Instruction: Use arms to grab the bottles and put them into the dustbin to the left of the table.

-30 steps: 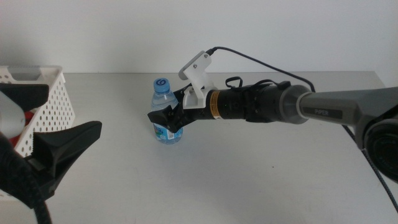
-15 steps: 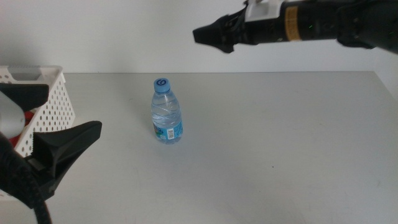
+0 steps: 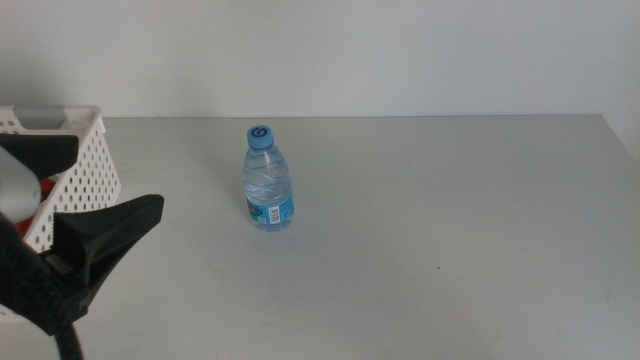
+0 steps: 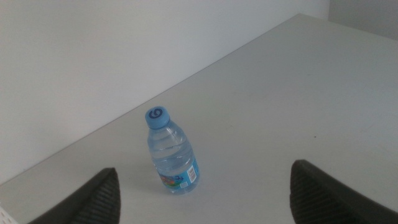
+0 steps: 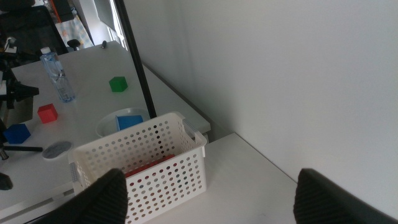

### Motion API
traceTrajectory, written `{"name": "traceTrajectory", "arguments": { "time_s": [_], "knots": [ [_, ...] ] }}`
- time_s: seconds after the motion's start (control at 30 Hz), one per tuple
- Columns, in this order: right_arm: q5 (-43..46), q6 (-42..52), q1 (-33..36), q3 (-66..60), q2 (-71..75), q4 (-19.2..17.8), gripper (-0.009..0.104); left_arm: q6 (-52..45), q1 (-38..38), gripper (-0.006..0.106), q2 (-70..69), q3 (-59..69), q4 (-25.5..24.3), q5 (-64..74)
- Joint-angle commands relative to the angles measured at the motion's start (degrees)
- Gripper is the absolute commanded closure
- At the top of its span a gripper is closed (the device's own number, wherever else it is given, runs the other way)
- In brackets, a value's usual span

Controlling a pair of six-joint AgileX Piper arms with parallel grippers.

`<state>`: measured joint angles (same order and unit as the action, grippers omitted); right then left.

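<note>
White perforated dustbin [image 5: 140, 165] at the table's [image 3: 450, 220] left edge, something red inside, water bottle [image 3: 268, 179] upright mid-table, left gripper [image 4: 202, 193] wide open and empty, right gripper [image 5: 211, 196] likewise, raised, looking down at the dustbin

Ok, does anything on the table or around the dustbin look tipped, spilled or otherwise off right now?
Nothing stands out. The water bottle stands upright, capped, alone on the table, with no liquid around it. The white dustbin sits level, something red lying inside. The left gripper hangs open, short of the bottle; the right gripper is open, facing the dustbin.
</note>
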<state>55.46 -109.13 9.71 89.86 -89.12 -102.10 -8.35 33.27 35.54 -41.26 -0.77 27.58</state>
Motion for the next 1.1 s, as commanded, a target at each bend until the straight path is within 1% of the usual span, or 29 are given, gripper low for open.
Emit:
{"name": "traceTrajectory", "arguments": {
  "time_s": [0.0, 0.1, 0.13, 0.17, 0.2, 0.27, 0.3, 0.33, 0.37, 0.47, 0.5, 0.57, 0.6, 0.63, 0.67, 0.73, 0.8, 0.83, 0.87, 0.9, 0.93, 1.07],
  "knots": [
    [-0.8, -0.1, -0.5, 0.0, 4.9, -1.8, 0.027, 0.8, 0.4, 0.007, 0.0, -1.6, 0.0, -4.3],
    [-4.2, 0.9, -0.5, -4.8, 8.8, -1.6, 0.029, 0.8, 0.4, 0.007, 0.0, -1.6, 0.0, -4.3],
    [-5.8, 2.1, -0.5, -7.2, 10.4, -0.1, 0.029, 0.8, 0.4, 0.007, 0.0, -1.6, 0.0, -4.3],
    [-6.6, 3.6, -0.5, -9.6, 11.5, 2.5, 0.029, 0.8, 0.4, 0.007, 0.0, -1.6, 0.0, -4.3],
    [-6.9, 6.3, -0.5, -12.9, 13.2, 7.1, 0.029, 0.8, 0.4, 0.007, 0.0, -1.6, 0.0, -4.3],
    [-6.9, 12.9, -0.5, -19.6, 15.9, 18.6, 0.029, 0.8, 0.4, 0.007, 0.0, -1.6, 0.0, -4.3],
    [-6.8, 16.8, -0.3, -23.3, 17.3, 23.7, 0.029, 0.8, 0.4, 0.007, 0.0, -1.6, 0.0, -4.3],
    [-7.7, 20.5, 0.3, -26.8, 18.6, 27.9, 0.029, 0.8, 0.4, 0.007, 0.0, -1.6, 0.0, -4.3],
    [-9.2, 23.5, 1.0, -29.5, 19.9, 30.5, 0.029, 0.8, 0.4, 0.007, 0.0, -1.6, 0.0, -4.3],
    [-18.0, 31.3, 4.4, -38.2, 23.4, 40.1, 0.029, 0.8, 0.4, 0.007, 0.0, -1.6, 0.0, -4.3],
    [-21.5, 35.2, 6.0, -40.5, 24.5, 44.0, 0.029, 0.8, 0.4, 0.007, 0.0, -1.6, 0.0, -4.3],
    [-29.9, 43.9, 10.0, -43.6, 26.4, 53.5, 0.029, 0.8, 0.4, 0.007, 0.0, -1.6, 0.0, -4.3],
    [-35.1, 50.0, 12.2, -44.7, 27.5, 59.1, 0.029, 0.8, 0.4, 0.007, 0.0, -1.6, 0.0, -4.3],
    [-41.2, 57.4, 14.7, -45.3, 28.6, 65.8, 0.029, 0.8, 0.4, 0.007, 0.0, -1.6, 0.0, -4.3],
    [-46.6, 66.2, 16.8, -45.3, 29.4, 71.6, 0.029, 0.8, 0.4, 0.007, 0.0, -1.6, 0.0, -4.3],
    [-58.6, 87.0, 21.1, -44.4, 30.9, 86.3, 0.029, 0.8, 0.4, 0.007, 0.0, -1.6, 0.0, -4.3],
    [-65.6, 105.0, 23.1, -43.9, 31.8, 97.1, 0.029, 0.8, 0.4, 0.007, 0.0, -1.6, 0.0, -4.3],
    [-68.0, 112.2, 23.6, -43.9, 32.4, 101.7, 0.030, 0.8, 0.4, 0.007, 0.0, -1.6, 0.0, -4.3],
    [-69.8, 116.6, 23.6, -43.9, 32.8, 105.1, 0.030, 0.8, 0.4, 0.007, 0.0, -1.6, 0.0, -4.3],
    [-71.7, 120.1, 23.6, -43.9, 33.6, 107.3, 0.031, 0.8, 0.4, 0.007, 0.0, -1.6, 0.0, -4.3],
    [-73.5, 122.1, 23.6, -43.9, 34.5, 108.2, 0.031, 0.8, 0.4, 0.007, 0.0, -1.6, 0.0, -4.3],
    [-78.3, 122.6, 23.6, -43.9, 39.1, 107.2, 0.031, 0.8, 0.4, 0.007, 0.0, -1.6, 0.0, -4.3]
  ]
}}
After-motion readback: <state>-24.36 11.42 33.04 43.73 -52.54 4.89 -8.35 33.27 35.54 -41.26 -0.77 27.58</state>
